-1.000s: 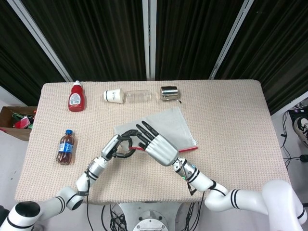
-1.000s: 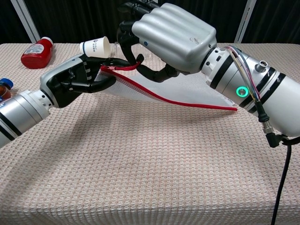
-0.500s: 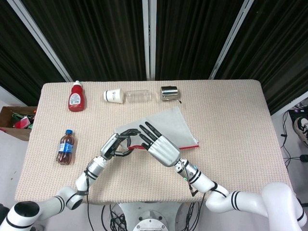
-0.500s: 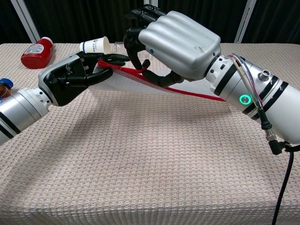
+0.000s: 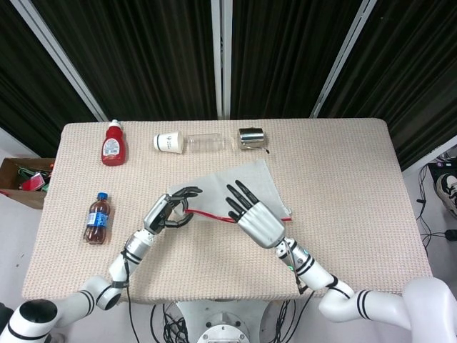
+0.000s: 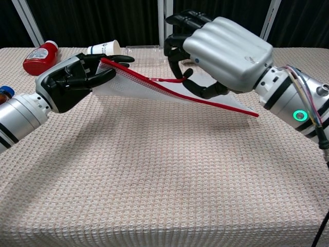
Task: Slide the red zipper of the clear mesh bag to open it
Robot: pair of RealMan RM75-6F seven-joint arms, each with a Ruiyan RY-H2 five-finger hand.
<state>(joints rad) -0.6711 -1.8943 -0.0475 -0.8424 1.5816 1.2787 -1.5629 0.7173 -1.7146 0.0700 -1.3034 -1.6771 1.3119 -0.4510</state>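
The clear mesh bag [image 5: 246, 182] [image 6: 134, 87] is lifted at its near edge, where the red zipper [image 6: 216, 101] [image 5: 211, 214] runs. My left hand [image 5: 170, 211] [image 6: 69, 81] grips the bag's left corner and holds it off the table. My right hand [image 5: 255, 220] [image 6: 226, 54] is further right along the edge. It pinches the red zipper pull [image 6: 172, 80] between thumb and a finger, with the other fingers stretched out above. The far end of the bag rests on the table.
A red sauce bottle [image 5: 113, 143] [image 6: 40, 56], a paper cup [image 5: 168, 142] [image 6: 105, 49], a clear bottle [image 5: 207, 142] and a metal cup [image 5: 251, 138] lie along the back of the table. A small cola bottle [image 5: 97, 217] lies at the left. A cardboard box [image 5: 21, 179] sits off the table's left edge.
My right hand has moved to the right along the red zipper with the pull. My left hand has drawn slightly left, keeping hold of the corner.
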